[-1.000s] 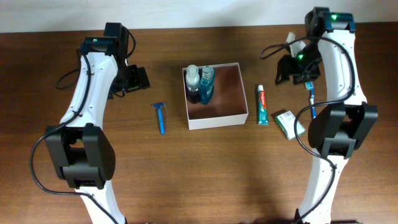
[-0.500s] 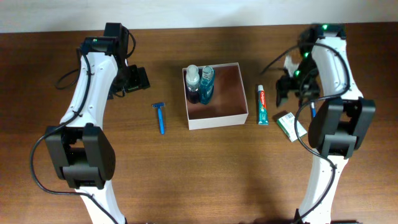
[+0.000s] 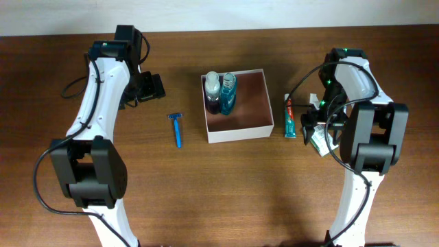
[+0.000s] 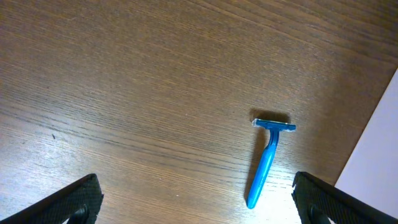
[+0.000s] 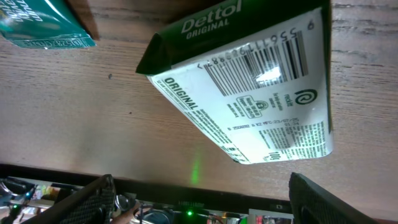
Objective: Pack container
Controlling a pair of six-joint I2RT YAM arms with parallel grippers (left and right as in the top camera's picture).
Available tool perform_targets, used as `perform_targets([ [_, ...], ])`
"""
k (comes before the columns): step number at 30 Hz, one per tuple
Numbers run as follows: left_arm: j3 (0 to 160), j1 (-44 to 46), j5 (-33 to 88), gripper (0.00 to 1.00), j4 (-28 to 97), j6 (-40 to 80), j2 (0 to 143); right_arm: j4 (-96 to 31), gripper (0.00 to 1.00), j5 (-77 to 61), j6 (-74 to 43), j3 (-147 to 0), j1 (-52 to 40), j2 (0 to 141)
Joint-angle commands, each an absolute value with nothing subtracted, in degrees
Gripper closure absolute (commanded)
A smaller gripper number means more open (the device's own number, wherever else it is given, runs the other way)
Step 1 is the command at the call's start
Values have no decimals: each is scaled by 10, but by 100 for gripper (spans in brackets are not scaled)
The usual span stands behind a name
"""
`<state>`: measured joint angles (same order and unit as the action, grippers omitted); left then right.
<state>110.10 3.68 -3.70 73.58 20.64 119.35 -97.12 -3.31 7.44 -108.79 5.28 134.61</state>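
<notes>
The container (image 3: 241, 132), a square white box with a pinkish-brown inside, stands mid-table. Two bottles (image 3: 219, 92) stand in its left side. A blue razor (image 3: 177, 129) lies left of it and also shows in the left wrist view (image 4: 268, 158). A toothpaste tube (image 3: 290, 116) and a green-and-white Dettol packet (image 3: 318, 141) lie to its right. My right gripper (image 3: 315, 123) is open and hovers low over the packet (image 5: 261, 93), which lies just ahead of the fingers (image 5: 348, 199). My left gripper (image 3: 147, 88) is open and empty, above the table left of the razor.
The container's white wall (image 4: 380, 168) shows at the right edge of the left wrist view. The end of the toothpaste tube (image 5: 37, 22) shows at the top left of the right wrist view. Bare wooden table lies in front of the objects.
My right gripper has come forward and down from the back of the table to just over the Dettol packet. The left arm has not moved.
</notes>
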Motion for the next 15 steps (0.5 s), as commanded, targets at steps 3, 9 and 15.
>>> perform_targets([
  [3,1100,37,-43,1,735,210,1185,-971,13,-2,70,-1085,53,1319],
  [9,1100,37,-43,1,735,210,1185,-916,5,9,49,-1085,54,1318],
  [15,1100,37,-43,1,735,210,1185,-953,1,9,40,-1085,52,1267],
])
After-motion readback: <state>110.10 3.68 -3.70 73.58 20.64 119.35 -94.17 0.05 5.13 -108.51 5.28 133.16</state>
